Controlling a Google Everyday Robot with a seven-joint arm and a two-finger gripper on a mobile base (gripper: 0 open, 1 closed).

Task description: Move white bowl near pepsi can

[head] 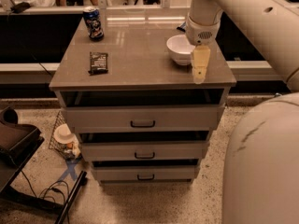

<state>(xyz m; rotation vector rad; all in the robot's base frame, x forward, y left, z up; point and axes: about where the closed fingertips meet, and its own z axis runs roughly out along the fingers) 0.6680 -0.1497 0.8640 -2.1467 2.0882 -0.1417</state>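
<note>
Three drawers fronted the grey cabinet point(140, 69) that filled the middle of the view; the robot's white arm point(243, 13) reached in from the upper right over its top; the white bowl point(179, 48) sat toward the top's right side, well apart from the pepsi can point(93, 23) at the left rear corner; the gripper point(200, 77) hung pointing down just beside the bowl's right rim, and whether it was spread or closed could not be told; a dark snack packet point(98, 62) lay flat near the left front.
</note>
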